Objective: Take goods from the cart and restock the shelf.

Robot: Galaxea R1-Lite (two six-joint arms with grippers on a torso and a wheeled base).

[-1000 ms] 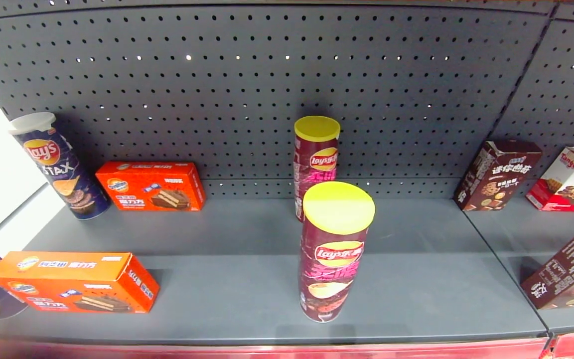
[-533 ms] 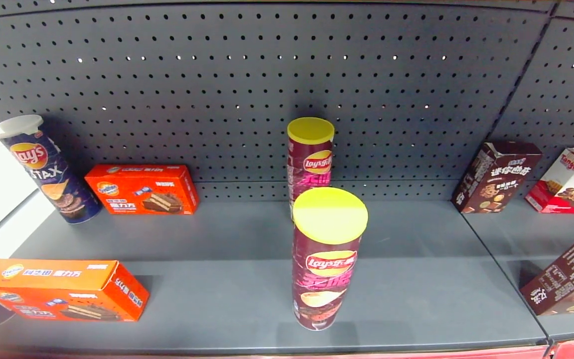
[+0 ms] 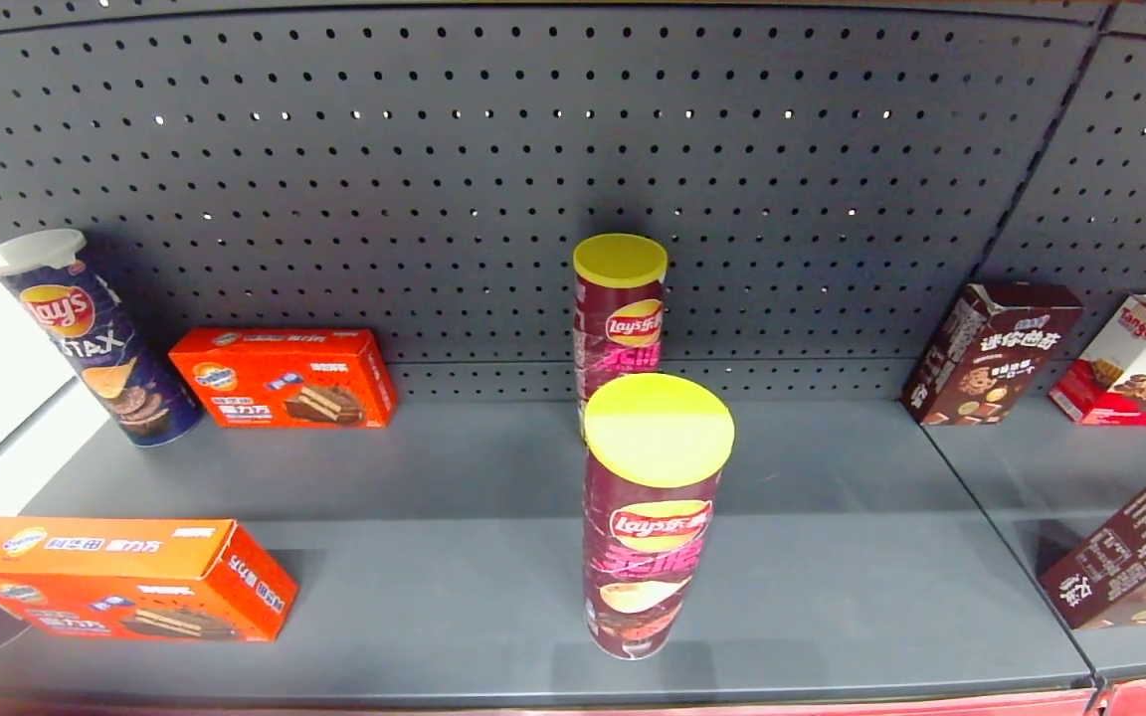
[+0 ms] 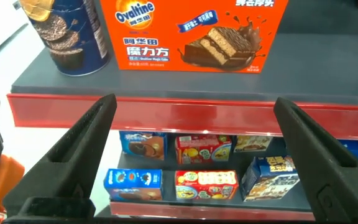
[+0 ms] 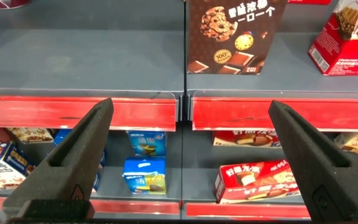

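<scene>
Front chip can (image 3: 655, 512) is standing upright mid-shelf (image 3: 832, 557), near the front edge, with its twin can (image 3: 620, 318) at 12 o'clock. Left pincer (image 4: 194, 104) and right pincer (image 5: 191, 107) are both hanging spread, holding nothing, facing the red rail (image 5: 142, 112). Looks like we're sitting between placements. The next move is calling for a fresh grab from the cart.

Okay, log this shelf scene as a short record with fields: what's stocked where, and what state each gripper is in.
shelf: dark grey
middle: two upright maroon chip cans with yellow lids, front can ahead of back can
left back: blue chip can, back orange box
left front: front orange box
right back: brown cookie box, red wafer box
right front: front brown box
left gripper: open, empty
right gripper: open, empty
</scene>
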